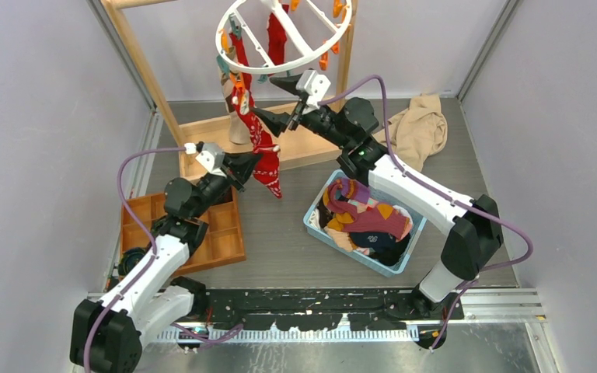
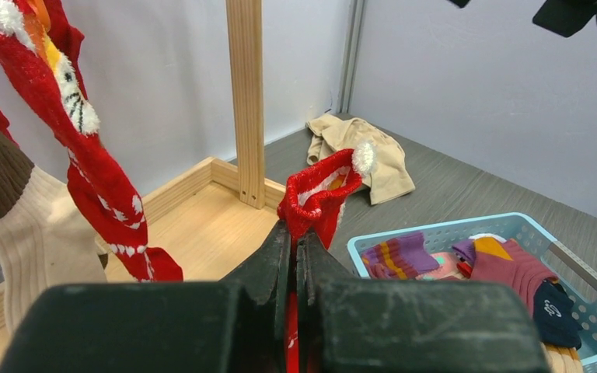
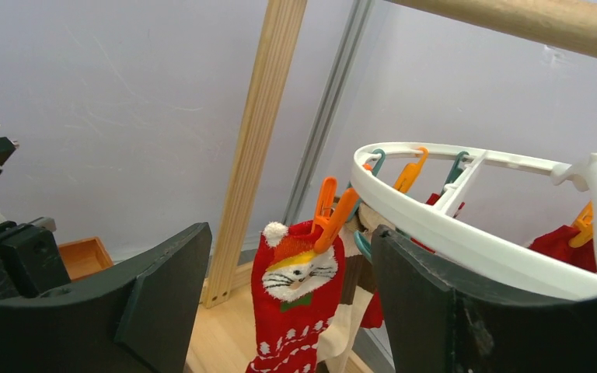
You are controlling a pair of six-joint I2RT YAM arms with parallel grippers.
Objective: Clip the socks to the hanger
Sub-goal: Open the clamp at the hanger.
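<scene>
The white ring hanger (image 1: 284,35) hangs from the wooden frame at the top centre. A red patterned sock (image 1: 250,120), a second red sock (image 1: 277,39) and a tan-and-brown sock (image 1: 229,97) hang from its clips. My left gripper (image 1: 250,165) is shut on the cuff of another red sock (image 1: 268,169) and holds it up below the ring; the pinched cuff shows in the left wrist view (image 2: 322,190). My right gripper (image 1: 278,99) is open beside the ring. In the right wrist view it frames a red cat-face sock (image 3: 299,303) held by an orange clip (image 3: 330,214).
A light blue basket (image 1: 311,216) with several more socks sits at centre right. A beige cloth (image 1: 420,128) lies at the back right. A wooden compartment tray (image 1: 221,241) lies at the left. The frame's post (image 1: 144,70) and its base board (image 1: 311,144) stand under the hanger.
</scene>
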